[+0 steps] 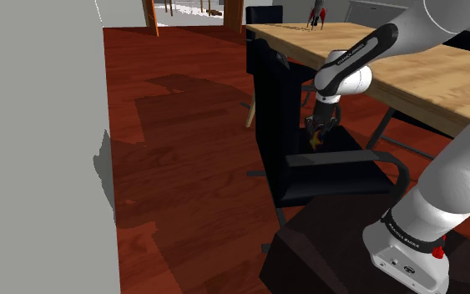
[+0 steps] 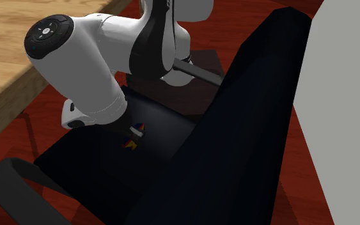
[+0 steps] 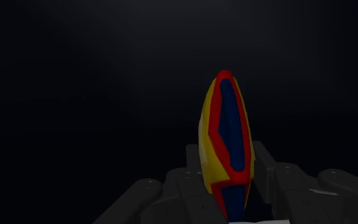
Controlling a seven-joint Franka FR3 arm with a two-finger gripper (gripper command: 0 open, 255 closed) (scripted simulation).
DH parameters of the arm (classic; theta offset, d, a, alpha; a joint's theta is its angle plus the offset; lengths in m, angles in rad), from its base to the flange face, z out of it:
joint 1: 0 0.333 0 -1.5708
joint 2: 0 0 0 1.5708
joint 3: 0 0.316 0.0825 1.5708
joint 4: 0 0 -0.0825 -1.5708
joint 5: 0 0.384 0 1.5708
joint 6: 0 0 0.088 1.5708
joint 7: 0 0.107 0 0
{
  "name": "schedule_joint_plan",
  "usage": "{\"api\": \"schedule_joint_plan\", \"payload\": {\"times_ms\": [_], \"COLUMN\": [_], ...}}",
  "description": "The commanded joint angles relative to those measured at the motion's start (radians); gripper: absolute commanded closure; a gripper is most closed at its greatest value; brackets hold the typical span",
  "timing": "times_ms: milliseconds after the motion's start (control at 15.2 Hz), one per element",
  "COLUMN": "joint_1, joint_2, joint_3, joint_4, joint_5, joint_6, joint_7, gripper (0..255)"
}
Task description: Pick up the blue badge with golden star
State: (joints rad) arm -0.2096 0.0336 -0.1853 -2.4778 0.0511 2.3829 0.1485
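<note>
Between the closed fingers of the black gripper point(image 3: 227, 167), clasped edge-on, is the blue badge point(image 3: 229, 137) with red rim and yellow star. Beneath it lies a black chair seat point(image 1: 335, 173). Beyond stands a wooden table point(image 1: 391, 60).

- The flat blue, red and yellow badge point(image 3: 227, 143) is turned edge-on in the wrist view, so its star cannot be made out.
- Its low end is hidden between the black fingers point(image 3: 268, 170).
- In the second exterior view a gripper finger hides only the middle of the badge.
- The small red and grey thing point(image 1: 315, 14) far off on the light wooden table point(image 1: 416, 71) is too small to name.
</note>
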Motion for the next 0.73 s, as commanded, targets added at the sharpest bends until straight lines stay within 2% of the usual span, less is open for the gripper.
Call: {"api": "schedule_joint_plan", "payload": {"times_ms": [0, 528, 660], "joint_1": [0.0, -0.002, -0.003], "joint_2": [-0.022, -0.108, -0.11], "joint_3": [0.0, 0.001, 0.002], "joint_4": [0.007, 0.037, 0.037], "joint_5": [-0.007, -0.032, -0.032], "joint_6": [-0.028, -0.142, -0.145], "joint_7": [0.007, 0.027, 0.027], "gripper": [255, 255, 255]}}
